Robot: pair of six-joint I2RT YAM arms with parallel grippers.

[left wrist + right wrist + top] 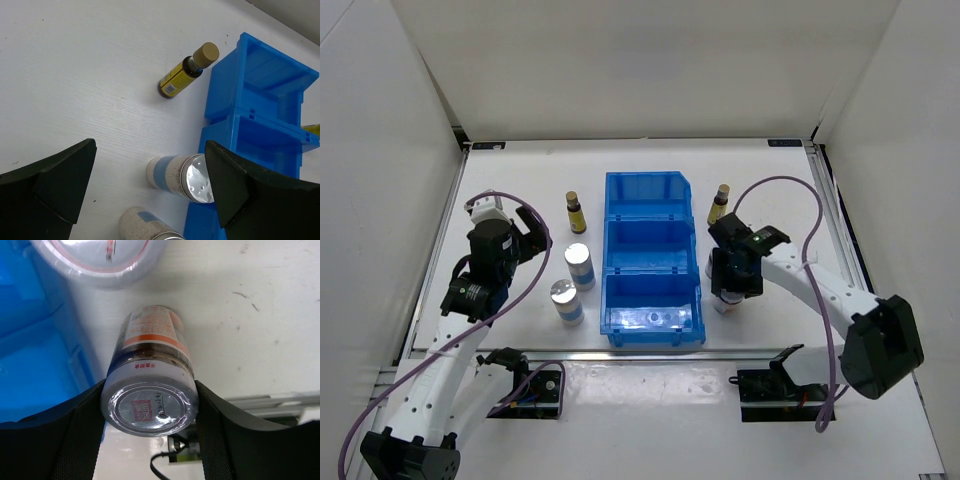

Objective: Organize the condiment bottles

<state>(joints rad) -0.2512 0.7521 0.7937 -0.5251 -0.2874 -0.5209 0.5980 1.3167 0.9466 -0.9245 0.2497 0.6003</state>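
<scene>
My right gripper (730,285) is shut on a jar (148,407) with a white lid, orange label and dark contents, just right of the blue bin (653,262); both fingers touch it. A second round lid (100,255) shows beyond it. My left gripper (528,238) is open and empty above the table, left of the bin. Below it stand two white-and-blue jars with silver lids (172,175) (145,225), seen from above as one jar (579,262) and another (565,298). One brown bottle (575,212) stands left of the bin, another (719,205) right of it.
The bin (260,85) has three compartments in a row; the near one is empty. White walls close in the table on three sides. The table's front rail (270,402) lies close on the near side of the held jar.
</scene>
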